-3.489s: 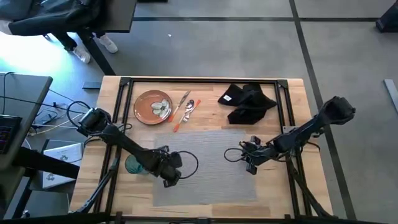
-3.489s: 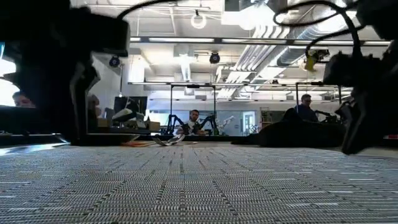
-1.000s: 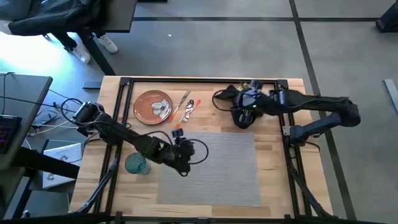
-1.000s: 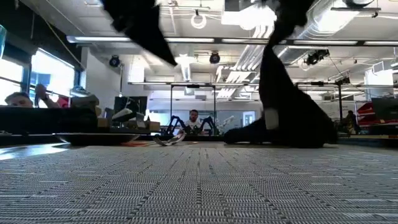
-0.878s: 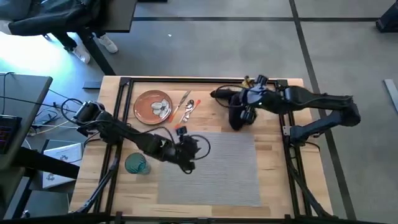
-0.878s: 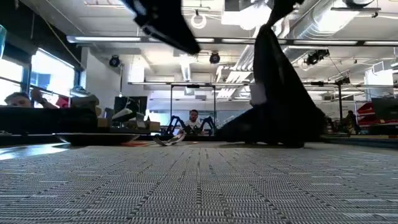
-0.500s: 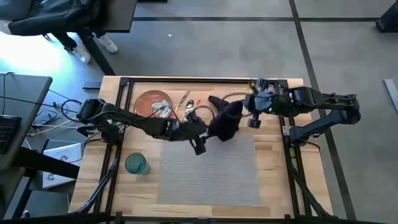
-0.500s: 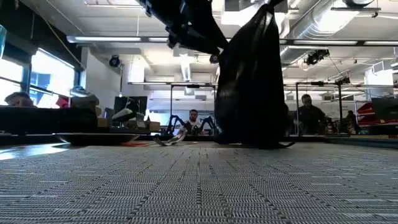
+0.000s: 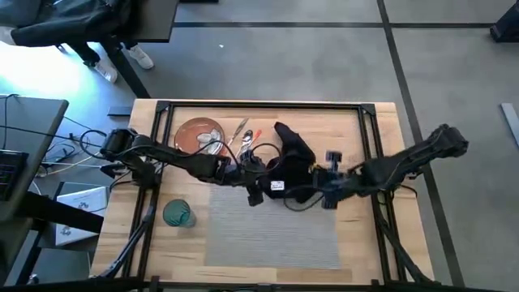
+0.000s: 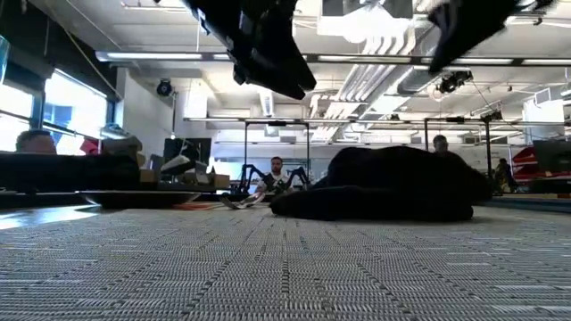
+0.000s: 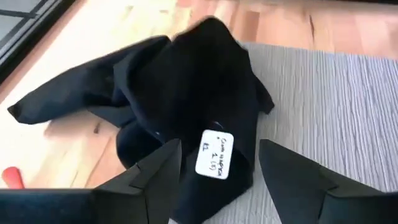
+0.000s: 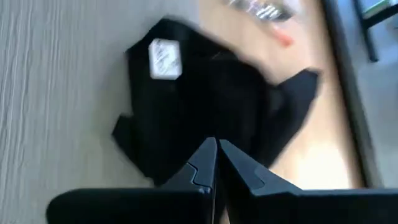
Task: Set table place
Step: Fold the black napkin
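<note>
The black napkin [image 9: 290, 165] lies crumpled in a heap, its white label [image 11: 214, 152] facing up. One part rests on the far edge of the grey placemat [image 9: 276, 227], the rest on the wooden table [image 9: 381, 235]. My left gripper [image 11: 217, 177] is open just left of the napkin. Its fingers stand on either side of the labelled end; whether they touch the cloth I cannot tell. My right gripper [image 12: 215, 152] is shut just right of the heap and raised above it [image 10: 468, 27], with nothing between its fingers.
Far left on the table is the orange-brown plate [image 9: 199, 136], with the orange-handled cutlery [image 9: 243, 138] beside it. The teal glass [image 9: 178, 213] stands left of the placemat. The placemat's near half lies bare. People sit in the room beyond the table.
My right gripper carried the hanging napkin from the far right toward the placemat's far edge. The napkin has dropped into a heap there and no longer hangs from the gripper, which has moved toward the table's near side. My left gripper went from the placemat's left side to the napkin.
</note>
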Controlling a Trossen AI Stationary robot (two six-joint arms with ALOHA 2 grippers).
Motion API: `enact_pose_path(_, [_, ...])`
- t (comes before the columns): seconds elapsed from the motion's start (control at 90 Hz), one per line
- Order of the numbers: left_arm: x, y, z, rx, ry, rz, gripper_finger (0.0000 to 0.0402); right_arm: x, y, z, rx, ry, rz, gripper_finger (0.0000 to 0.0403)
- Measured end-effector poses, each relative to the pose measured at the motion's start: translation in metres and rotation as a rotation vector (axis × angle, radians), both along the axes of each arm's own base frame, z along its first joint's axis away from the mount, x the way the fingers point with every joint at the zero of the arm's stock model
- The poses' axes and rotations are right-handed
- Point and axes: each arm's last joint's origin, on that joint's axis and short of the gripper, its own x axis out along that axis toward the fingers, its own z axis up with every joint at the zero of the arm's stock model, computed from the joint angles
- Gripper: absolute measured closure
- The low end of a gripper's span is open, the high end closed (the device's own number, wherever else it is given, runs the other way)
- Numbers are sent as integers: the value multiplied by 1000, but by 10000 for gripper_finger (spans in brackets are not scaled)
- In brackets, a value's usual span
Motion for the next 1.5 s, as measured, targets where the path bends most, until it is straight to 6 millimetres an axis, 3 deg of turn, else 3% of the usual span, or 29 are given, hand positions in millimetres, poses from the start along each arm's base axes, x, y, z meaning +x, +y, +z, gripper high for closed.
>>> enact_pose_path(0.189, [9, 6, -22, -63, 6, -31, 200, -10, -1, -48, 99, 7, -99, 403])
enact_pose_path(0.411, [36, 9, -47, -129, -81, -84, 182, -14, -4, -76, 144, -111, -234, 370])
enact_pose_path(0.744, [74, 31, -80, -157, -26, -42, 179, -14, -2, -83, 235, -124, -225, 271])
enact_pose_path(0.867, [77, 40, -90, -195, 1, -22, 179, -14, -2, -83, 243, -119, -221, 257])
enact_pose_path(1.133, [78, 42, -119, -209, 77, -26, 182, -14, -2, -83, 233, -106, -198, 254])
enact_pose_path(1.278, [78, 40, -120, -169, 86, -57, 230, -14, -2, -83, 222, -98, -179, 254])
enact_pose_path(1.5, [76, 32, -112, -111, 80, -65, 380, -15, -2, -83, 189, -81, -131, 254])
